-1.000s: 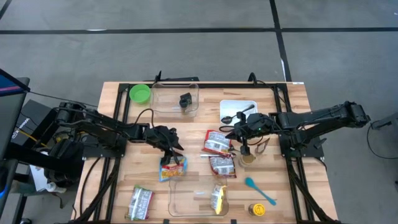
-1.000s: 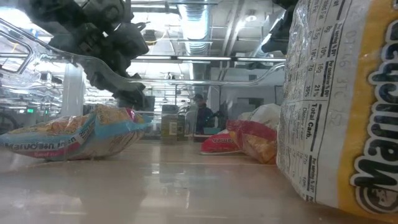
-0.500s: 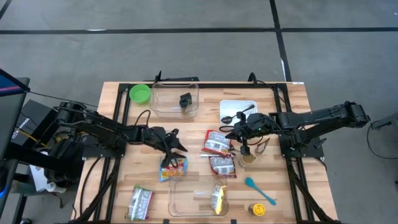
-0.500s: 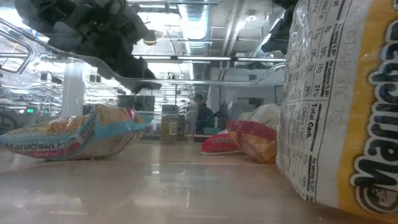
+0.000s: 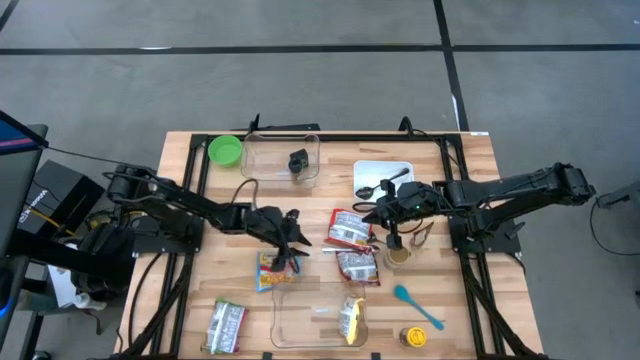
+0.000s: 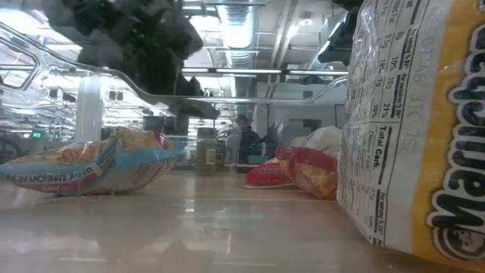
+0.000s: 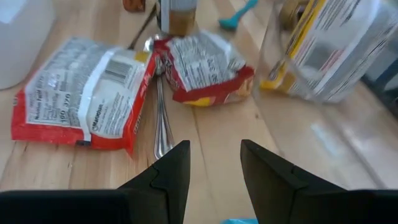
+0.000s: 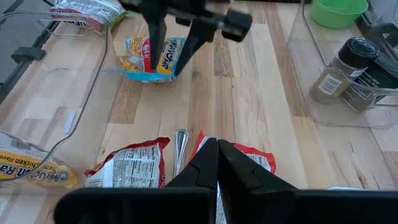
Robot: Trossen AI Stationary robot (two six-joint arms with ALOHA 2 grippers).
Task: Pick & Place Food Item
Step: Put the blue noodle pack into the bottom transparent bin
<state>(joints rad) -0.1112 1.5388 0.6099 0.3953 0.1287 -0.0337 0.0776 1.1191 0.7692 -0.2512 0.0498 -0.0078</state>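
Two red noodle packets flat on the table (image 5: 300, 200), near its middle: one (image 5: 347, 228) farther from the clear bin (image 5: 312, 318), the other (image 5: 357, 266) just beside that bin's corner, with a metal spoon (image 7: 161, 118) lying between them. Probably the next item to lift, judging by where the left wrist camera looks, though hard to say which of the two. Left gripper (image 5: 295, 240) hanging just short of them, above the table, fingers partly open, a blue-and-yellow packet (image 5: 277, 270) close by underneath on the near side. To do this well: settle on one packet first, preferably the farther one, lying clear of the bin wall. Come down over a free edge of the wrapper, away from the spoon, so as not to pinch or drag the handle. Keep the jaws open until both straddle the crinkled foil, then close on a fold rather than on the flat face, since thin film slips. Lift straight up before carrying toward the bin, already holding a yellow packet (image 5: 350, 320). Right gripper (image 5: 393, 238) parked over a small jar (image 5: 398, 257) beyond the packets, fingers pressed together; stay out of its reach.
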